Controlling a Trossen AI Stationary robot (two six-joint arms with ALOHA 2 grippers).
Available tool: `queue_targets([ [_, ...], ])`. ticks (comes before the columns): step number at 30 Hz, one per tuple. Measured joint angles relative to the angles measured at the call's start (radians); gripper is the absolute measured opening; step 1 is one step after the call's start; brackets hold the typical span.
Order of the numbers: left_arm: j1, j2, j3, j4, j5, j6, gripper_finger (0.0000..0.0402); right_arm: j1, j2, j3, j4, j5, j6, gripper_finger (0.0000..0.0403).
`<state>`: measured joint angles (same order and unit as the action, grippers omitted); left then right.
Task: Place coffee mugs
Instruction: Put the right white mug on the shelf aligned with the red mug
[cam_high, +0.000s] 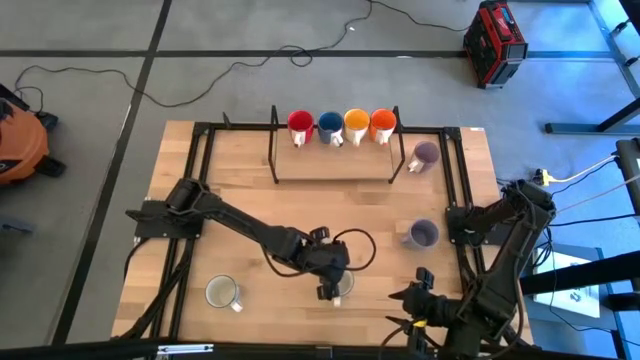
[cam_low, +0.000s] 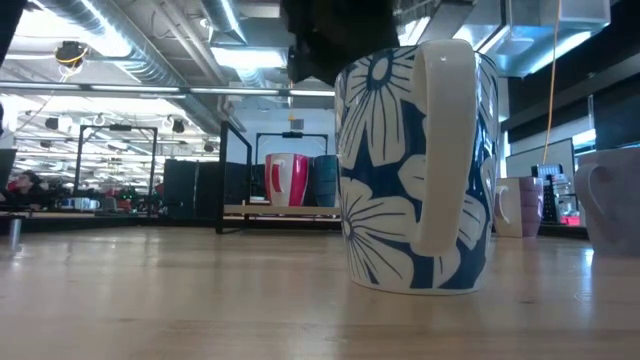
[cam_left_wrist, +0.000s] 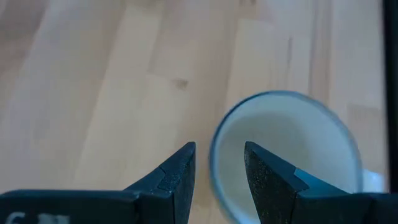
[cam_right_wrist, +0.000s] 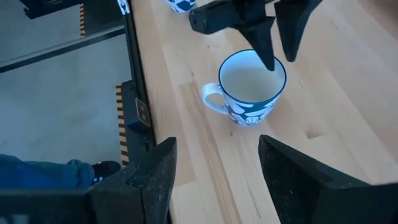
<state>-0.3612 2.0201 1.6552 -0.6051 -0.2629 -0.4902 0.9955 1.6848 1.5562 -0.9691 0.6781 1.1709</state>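
Blue-flowered mug rim straddled by released left tool, its handle cropped.

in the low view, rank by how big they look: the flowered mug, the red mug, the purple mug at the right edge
1. flowered mug, largest, but nearest the camera
2. purple mug, cut off by the picture edge
3. red mug, smallest, farthest back
True sizes may well be alike.

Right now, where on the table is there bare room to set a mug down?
Bare wood lies between the shelf and the left gripper, and right of the white mug. It is crowded around the floral mug and the purple mugs.
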Motion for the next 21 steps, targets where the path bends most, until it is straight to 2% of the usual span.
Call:
queue_targets([
  [7,0.016,0.006,-0.003,0.011,0.061,0.027,0.0132,0.000,0.000,0.000,0.000,-0.001,0.000,0.0214],
  [11,0.030,0.006,-0.025,0.011,0.132,0.025,0.0131,0.000,0.000,0.000,0.000,0.003,-0.001,0.0214],
  [14,0.031,0.006,-0.059,0.022,0.147,0.022,0.0125,0.000,0.000,0.000,0.000,0.003,-0.001,0.0214],
  [18,0.036,0.006,-0.086,0.017,0.151,0.027,0.0108,0.000,0.000,0.000,0.000,0.011,-0.001,0.0214],
  [21,0.038,0.006,-0.085,0.040,0.136,0.048,0.0077,-0.001,0.000,0.000,0.000,0.011,-0.001,0.0214],
])
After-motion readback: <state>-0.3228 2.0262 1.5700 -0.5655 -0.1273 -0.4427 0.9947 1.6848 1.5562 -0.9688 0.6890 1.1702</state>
